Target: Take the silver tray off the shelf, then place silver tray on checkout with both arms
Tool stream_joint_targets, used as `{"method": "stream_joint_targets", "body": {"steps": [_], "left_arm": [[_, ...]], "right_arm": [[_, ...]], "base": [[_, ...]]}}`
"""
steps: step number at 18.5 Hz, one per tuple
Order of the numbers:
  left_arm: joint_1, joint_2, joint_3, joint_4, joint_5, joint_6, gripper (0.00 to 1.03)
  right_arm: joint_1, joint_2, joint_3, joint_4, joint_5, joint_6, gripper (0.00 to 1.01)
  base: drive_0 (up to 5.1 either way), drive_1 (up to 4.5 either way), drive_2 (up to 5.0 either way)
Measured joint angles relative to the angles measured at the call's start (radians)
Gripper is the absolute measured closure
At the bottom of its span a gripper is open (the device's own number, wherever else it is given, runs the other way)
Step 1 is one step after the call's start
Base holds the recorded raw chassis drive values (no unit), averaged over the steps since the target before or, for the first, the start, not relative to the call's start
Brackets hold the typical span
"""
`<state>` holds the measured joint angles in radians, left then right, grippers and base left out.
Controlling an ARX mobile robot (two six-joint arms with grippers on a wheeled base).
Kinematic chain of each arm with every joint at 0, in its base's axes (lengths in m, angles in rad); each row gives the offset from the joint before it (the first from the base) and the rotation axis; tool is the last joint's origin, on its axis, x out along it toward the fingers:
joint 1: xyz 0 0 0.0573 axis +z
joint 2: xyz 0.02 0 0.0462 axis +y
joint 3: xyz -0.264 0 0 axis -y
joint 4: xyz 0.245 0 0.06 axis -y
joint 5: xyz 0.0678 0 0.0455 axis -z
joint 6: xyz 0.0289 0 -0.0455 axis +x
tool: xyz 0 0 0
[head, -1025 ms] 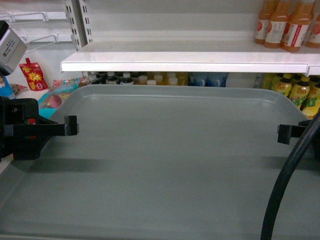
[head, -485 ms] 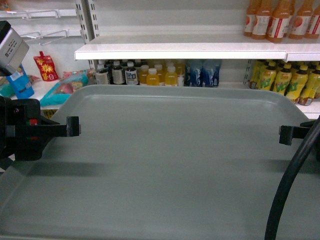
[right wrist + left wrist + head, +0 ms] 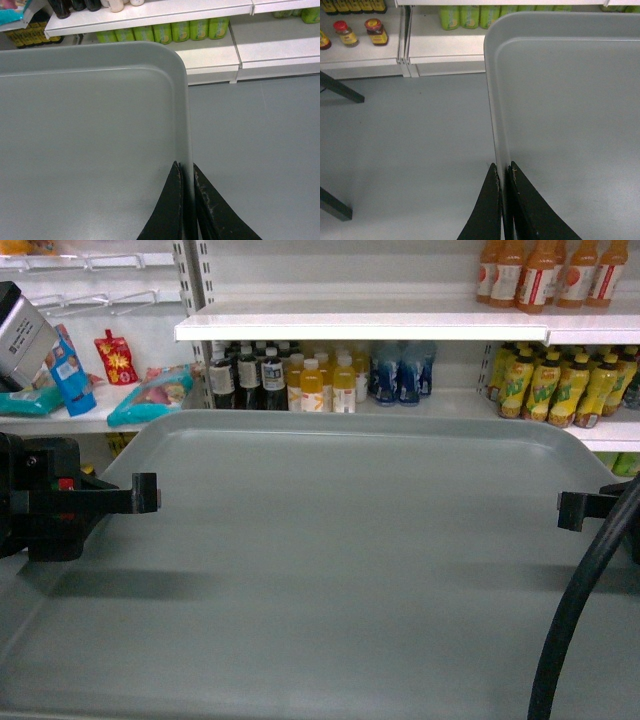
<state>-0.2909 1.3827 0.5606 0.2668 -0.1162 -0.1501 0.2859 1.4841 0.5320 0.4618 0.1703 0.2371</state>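
Note:
The silver tray (image 3: 340, 560) hangs level in the air in front of the shelf (image 3: 360, 318), off its boards, and fills most of the head view. My left gripper (image 3: 148, 493) is shut on the tray's left rim. In the left wrist view its fingers (image 3: 492, 200) pinch the rim of the tray (image 3: 570, 100) from both sides. My right gripper (image 3: 570, 510) is shut on the right rim, and the right wrist view shows its fingers (image 3: 172, 200) clamped over the tray's (image 3: 90, 140) edge. The checkout's tabletop is out of view.
Bottles (image 3: 310, 380) stand on the lower shelf board behind the tray, and orange bottles (image 3: 540, 275) on the upper one. Snack packs (image 3: 140, 395) lie at the left. Grey floor (image 3: 410, 140) lies below the tray. Slanted black legs (image 3: 340, 89) show at the left edge.
The shelf boards have shrunk, risen in the view and drawn in toward the middle, uncovering the lower rows of bottles. The tray and both grippers keep their places in the view.

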Motion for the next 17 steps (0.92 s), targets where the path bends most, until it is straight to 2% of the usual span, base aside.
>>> {"method": "stream_joint_targets", "body": {"steps": [17], "left_arm": [[0.0, 0.0, -0.002, 0.001, -0.001, 0.0, 1.0]], "right_arm": [[0.001, 0.0, 0.0, -0.003, 0.0, 0.0, 0.98]], "base": [[0.0, -4.18, 4.2]]}}
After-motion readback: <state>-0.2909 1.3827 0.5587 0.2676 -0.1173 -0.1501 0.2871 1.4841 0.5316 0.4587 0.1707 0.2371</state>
